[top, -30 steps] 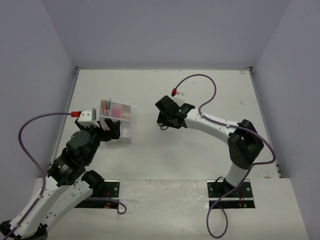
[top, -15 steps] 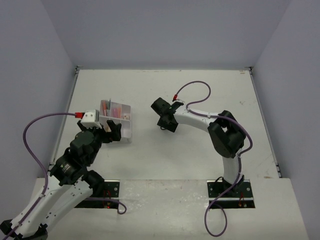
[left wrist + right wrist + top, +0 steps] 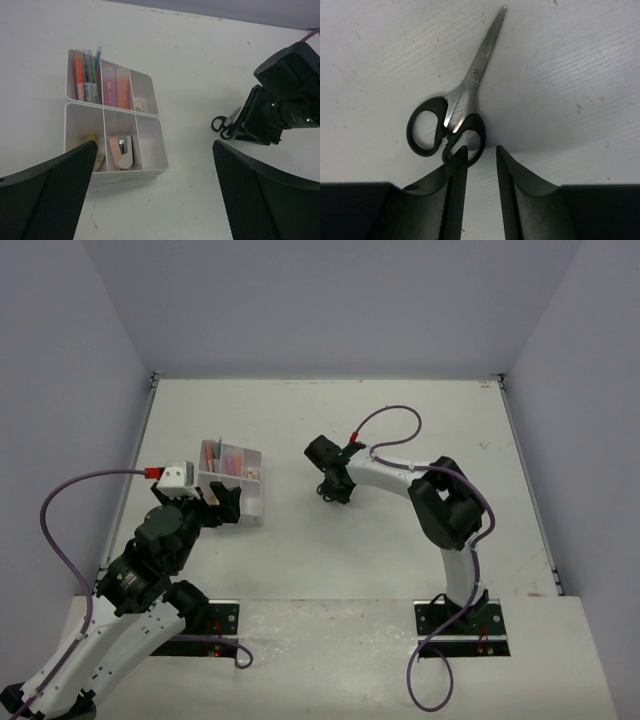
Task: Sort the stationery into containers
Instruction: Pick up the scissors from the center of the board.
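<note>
Black-handled scissors [image 3: 454, 114] lie flat on the white desk [image 3: 400, 430] near its middle, blades shut, tip pointing away from the right wrist camera, handle loops toward it. The right gripper [image 3: 481, 150] is low over the handle end. Its fingers [image 3: 454, 195] are narrowed to a slim gap, and the left tip overlaps the rim of the nearer handle loop. Bare desk shows in the gap below the loop, so cannot tell if the handle is actually pinched or only touched. From above, the gripper body hides most of the scissors and only a bit of black loop shows at its lower left. The clear organiser box [image 3: 150, 150] sits on the left half of the desk, well apart from the scissors, upright and split into six compartments. Back row in the left wrist view: the left slot holds markers and pens [image 3: 86, 82] lying lengthwise, the middle slot pink and orange bars [image 3: 115, 87] side by side, the right slot a small tan eraser [image 3: 140, 105]. Front row: a yellowish piece [image 3: 94, 146] in the left slot is partly hidden by a finger, and a pinkish item [image 3: 122, 152] is in the middle slot. The left gripper [image 3: 222, 502] hovers just beside the box's near edge, jaws spread wide, holding nothing and not touching the box.
</note>
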`<action>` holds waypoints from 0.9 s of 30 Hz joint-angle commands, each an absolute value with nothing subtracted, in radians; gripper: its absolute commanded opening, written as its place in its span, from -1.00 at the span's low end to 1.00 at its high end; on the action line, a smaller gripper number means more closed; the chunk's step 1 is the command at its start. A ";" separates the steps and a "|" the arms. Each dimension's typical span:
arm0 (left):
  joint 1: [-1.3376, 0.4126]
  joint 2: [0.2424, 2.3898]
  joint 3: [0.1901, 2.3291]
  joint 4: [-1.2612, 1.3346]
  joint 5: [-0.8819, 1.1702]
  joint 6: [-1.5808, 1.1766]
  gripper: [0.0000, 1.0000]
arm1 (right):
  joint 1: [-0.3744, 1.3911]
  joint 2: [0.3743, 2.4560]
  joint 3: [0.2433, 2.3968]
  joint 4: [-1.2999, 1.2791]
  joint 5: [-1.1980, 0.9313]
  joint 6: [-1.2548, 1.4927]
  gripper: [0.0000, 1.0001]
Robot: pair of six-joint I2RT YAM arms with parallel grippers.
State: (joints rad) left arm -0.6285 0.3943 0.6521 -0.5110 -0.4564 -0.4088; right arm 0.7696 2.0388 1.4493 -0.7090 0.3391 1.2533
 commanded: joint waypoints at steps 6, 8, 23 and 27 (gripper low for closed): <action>-0.621 0.398 0.649 -0.494 -0.444 -0.401 1.00 | 0.758 2.056 1.443 -0.723 0.353 1.285 -0.96; -0.621 0.400 0.650 -0.494 -0.442 -0.400 1.00 | 0.758 2.052 1.431 -0.723 0.356 1.287 -1.00; -0.620 0.551 0.592 -0.155 0.154 -0.519 1.00 | 0.919 1.619 1.108 -0.488 0.528 1.033 -1.00; -0.623 0.633 0.581 -0.001 0.260 -0.574 1.00 | 0.954 1.484 1.044 -0.434 0.489 0.998 -1.00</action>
